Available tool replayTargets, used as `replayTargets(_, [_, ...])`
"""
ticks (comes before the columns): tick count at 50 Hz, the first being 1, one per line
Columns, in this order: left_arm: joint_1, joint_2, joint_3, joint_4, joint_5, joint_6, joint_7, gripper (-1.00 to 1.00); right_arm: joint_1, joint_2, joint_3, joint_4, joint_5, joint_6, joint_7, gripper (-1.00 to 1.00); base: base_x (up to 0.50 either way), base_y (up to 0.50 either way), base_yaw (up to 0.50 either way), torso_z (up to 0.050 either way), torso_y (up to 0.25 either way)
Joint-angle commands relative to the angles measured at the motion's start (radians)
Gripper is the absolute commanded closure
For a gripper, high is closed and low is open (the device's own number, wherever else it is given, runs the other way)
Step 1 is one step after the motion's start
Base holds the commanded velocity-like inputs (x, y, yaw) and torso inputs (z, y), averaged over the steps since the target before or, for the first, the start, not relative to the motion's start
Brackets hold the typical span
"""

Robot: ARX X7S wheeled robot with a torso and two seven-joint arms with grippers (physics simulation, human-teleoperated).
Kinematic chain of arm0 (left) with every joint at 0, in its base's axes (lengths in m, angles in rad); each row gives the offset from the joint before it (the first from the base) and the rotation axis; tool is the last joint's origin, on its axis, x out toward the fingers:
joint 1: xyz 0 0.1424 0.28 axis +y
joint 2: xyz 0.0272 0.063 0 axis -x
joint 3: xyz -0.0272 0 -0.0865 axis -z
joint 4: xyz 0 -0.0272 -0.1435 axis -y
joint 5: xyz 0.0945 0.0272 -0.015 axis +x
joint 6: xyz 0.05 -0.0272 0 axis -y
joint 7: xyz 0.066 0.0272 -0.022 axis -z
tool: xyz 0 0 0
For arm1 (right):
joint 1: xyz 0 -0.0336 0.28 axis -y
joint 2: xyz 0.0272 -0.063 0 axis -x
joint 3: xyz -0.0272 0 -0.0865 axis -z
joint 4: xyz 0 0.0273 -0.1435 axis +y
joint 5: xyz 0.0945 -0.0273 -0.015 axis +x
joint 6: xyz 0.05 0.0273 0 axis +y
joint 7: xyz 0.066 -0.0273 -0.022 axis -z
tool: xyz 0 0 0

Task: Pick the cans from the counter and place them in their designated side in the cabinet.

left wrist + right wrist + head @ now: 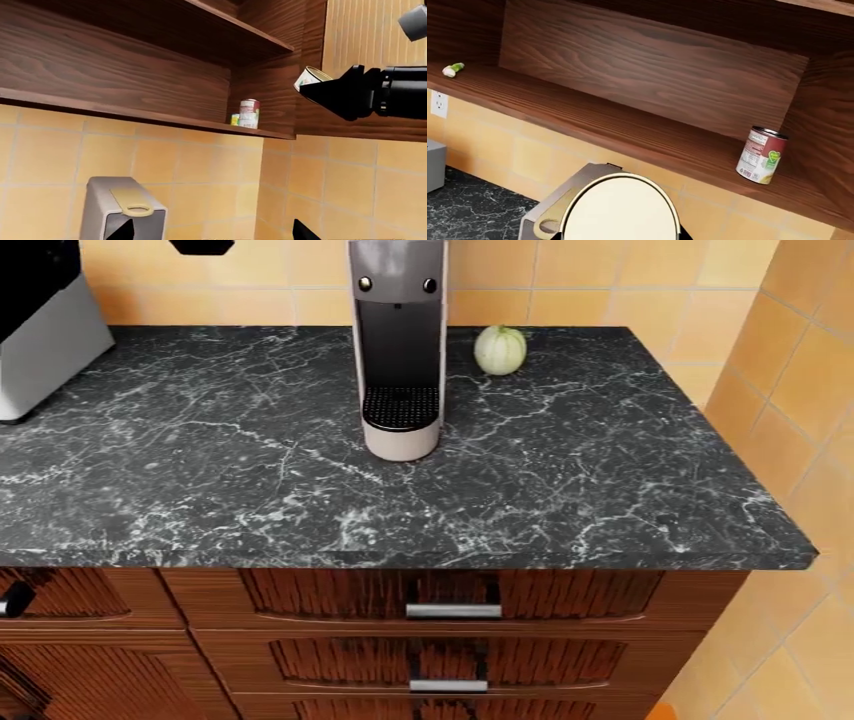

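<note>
The chief risk, as I judge it, is a poor release: the right gripper carries the short squat can with the gold lid and pale label tilted on its side in the air beside the open dark walnut-grain cabinet, and if it is let go while still tipped, or before it is over the lower shelf, it could roll off the edge or drop toward the black marble-look counter with white veins below. A careless swing inward could also knock over the tall can with the dark red top and white-green label, which already stands upright on that shelf near the right wall, close to the front edge. The right gripper is clamped on the short can, whose round cream face fills the bottom of the right wrist view, hiding the fingertips. The left gripper shows only two dark finger tips, set well apart and holding nothing. On the counter no cans remain; a grey coffee machine and a pale green round squash stand there
</note>
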Motion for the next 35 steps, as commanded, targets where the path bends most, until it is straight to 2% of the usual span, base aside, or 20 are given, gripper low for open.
replayTargets(1, [-0.023, -0.002, 0.014, -0.008, -0.004, -0.008, -0.003, -1.00, 0.003, -0.001, -0.004, -0.001, -0.002, -0.005, -0.005, 1.00, 0.03, -0.03, 0.00, 0.000, 0.000])
replayTargets(10, [-0.028, 0.000, 0.020, -0.006, -0.003, -0.007, -0.008, -1.00, 0.003, -0.001, -0.004, -0.001, -0.002, -0.005, -0.005, 1.00, 0.22, -0.02, 0.00, 0.000, 0.000])
replayTargets(35, [-0.036, -0.004, 0.027, 0.003, -0.014, -0.002, -0.019, -1.00, 0.003, -0.001, -0.004, -0.001, -0.002, -0.005, -0.005, 1.00, 0.33, -0.04, 0.00, 0.000, 0.000])
